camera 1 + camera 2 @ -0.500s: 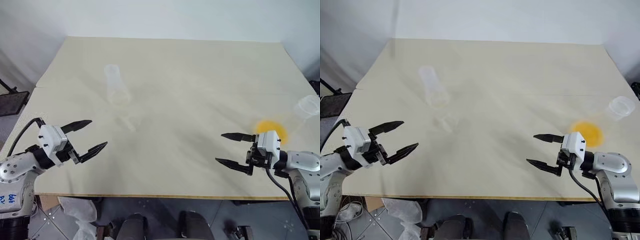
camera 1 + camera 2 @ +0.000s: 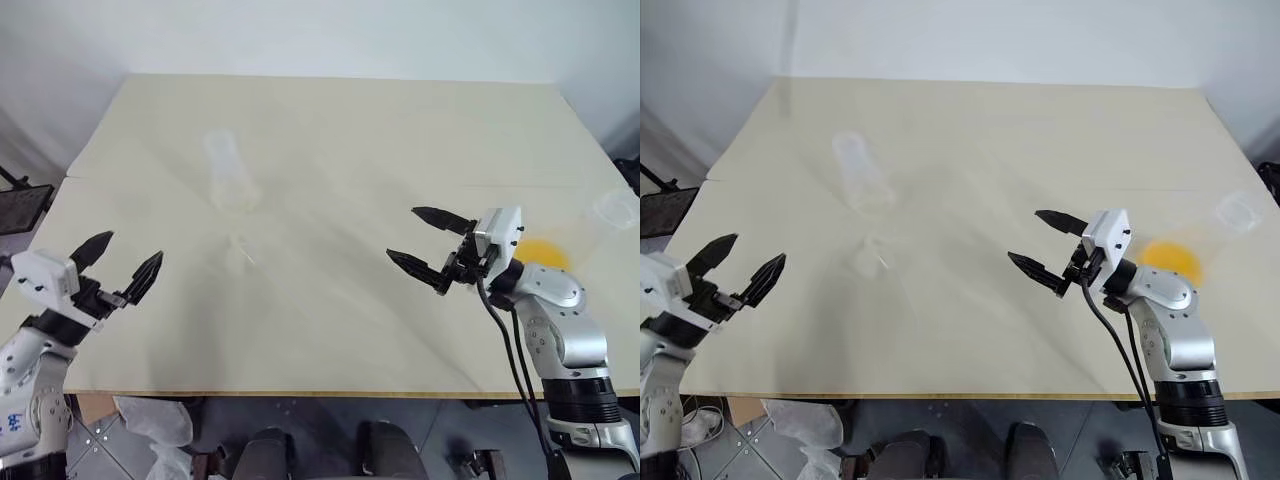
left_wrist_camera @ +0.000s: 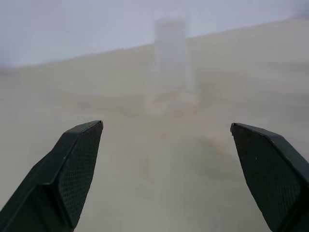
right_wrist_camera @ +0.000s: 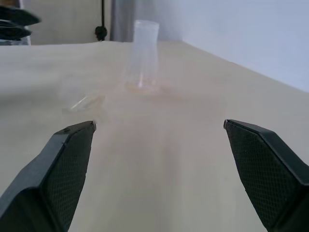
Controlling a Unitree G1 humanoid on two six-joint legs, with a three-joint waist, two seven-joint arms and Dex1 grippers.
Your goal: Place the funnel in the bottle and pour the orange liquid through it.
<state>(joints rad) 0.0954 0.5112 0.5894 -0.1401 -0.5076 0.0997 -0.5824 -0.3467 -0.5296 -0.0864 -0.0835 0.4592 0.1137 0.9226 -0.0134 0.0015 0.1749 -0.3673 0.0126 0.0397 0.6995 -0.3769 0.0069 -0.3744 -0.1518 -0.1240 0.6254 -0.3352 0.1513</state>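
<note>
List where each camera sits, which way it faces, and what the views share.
Left eye view: on the head, looking forward and down over the table; left gripper and right gripper, both open.
Right eye view: same head, same scene; orange liquid behind the right arm.
Left wrist view: along the open left fingers toward the bottle.
Right wrist view: along the open right fingers toward the bottle and the lying funnel.
Shared: all four views show the bottle.
</note>
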